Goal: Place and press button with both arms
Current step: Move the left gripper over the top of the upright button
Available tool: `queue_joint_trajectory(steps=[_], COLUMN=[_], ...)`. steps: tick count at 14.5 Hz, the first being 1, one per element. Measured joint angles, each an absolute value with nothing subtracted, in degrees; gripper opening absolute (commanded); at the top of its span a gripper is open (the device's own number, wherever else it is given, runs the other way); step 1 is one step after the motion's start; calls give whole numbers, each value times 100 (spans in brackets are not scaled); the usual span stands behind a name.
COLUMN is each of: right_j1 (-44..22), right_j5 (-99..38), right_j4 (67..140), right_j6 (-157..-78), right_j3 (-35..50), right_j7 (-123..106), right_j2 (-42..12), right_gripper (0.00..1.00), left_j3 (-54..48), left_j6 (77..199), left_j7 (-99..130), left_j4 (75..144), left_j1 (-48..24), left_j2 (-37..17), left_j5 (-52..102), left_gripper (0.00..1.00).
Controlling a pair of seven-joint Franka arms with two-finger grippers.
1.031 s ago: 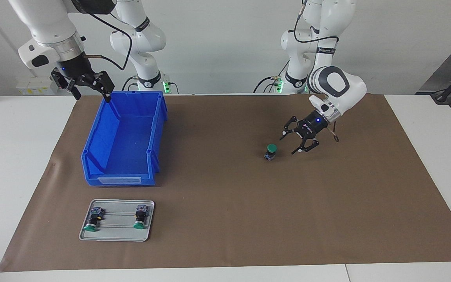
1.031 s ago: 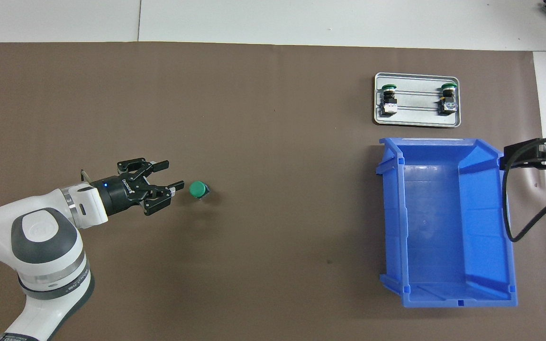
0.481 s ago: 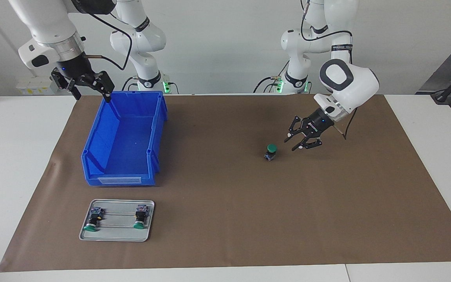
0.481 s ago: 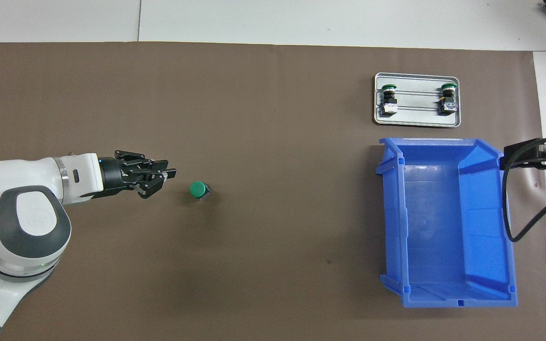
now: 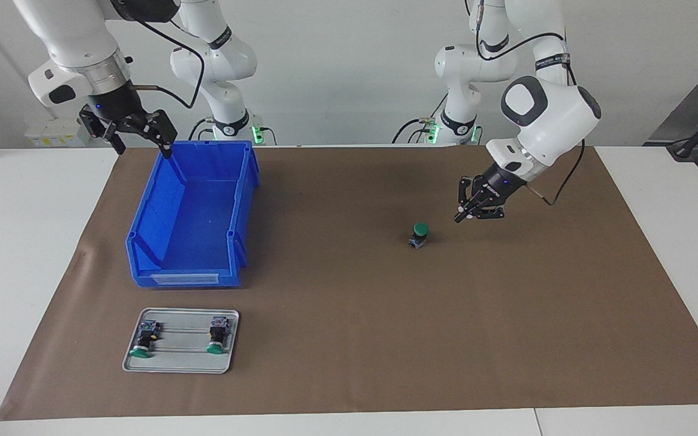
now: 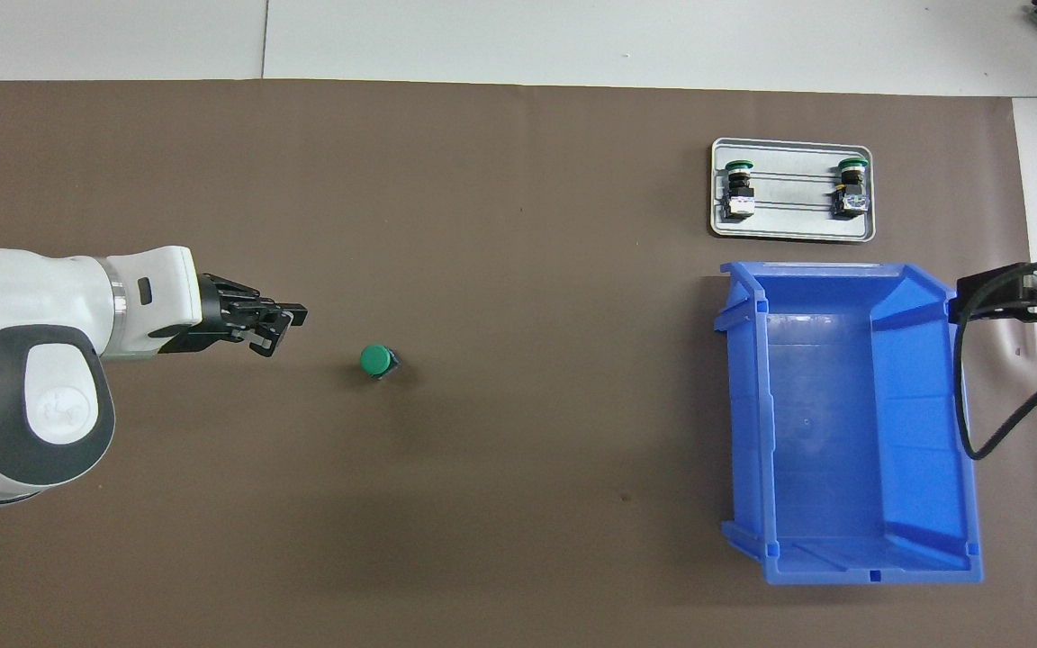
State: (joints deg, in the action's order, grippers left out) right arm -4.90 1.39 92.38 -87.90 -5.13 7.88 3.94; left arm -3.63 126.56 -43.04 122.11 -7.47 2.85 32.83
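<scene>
Bare mat (image 5: 349,315) all round button (image 5: 420,234); bin (image 5: 194,218), tray (image 5: 179,357) well apart.

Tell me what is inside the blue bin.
Nothing shows inside the blue bin: its floor is bare in both views. In the overhead view the right arm's cable crosses one wall, hiding only a thin strip.

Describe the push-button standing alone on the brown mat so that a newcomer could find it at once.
Start at the brown mat and look toward the left arm's end, away from the blue bin. There a push-button stands alone, green cap up. Unlike the two buttons lying in the metal tray, it is upright on the bare mat.
</scene>
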Motion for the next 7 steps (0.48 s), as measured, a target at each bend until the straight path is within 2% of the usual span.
queue_joint_trajectory(steps=[4, 7], right_j1=[-490, -490], right_j5=[139, 139], right_j4=[9238, 9239], right_j6=[-8790, -8790], right_j3=[-513, -513], right_j7=[788, 788], right_j2=[394, 394], right_gripper=[100, 100], left_j3=[-432, -448], left_j6=[12654, 12648], left_j7=[-2742, -2143], left_j4=[12000, 11992], left_j1=[-1306, -1624], left_j2=[164, 35], left_j5=[1879, 1400], left_gripper=[0, 0])
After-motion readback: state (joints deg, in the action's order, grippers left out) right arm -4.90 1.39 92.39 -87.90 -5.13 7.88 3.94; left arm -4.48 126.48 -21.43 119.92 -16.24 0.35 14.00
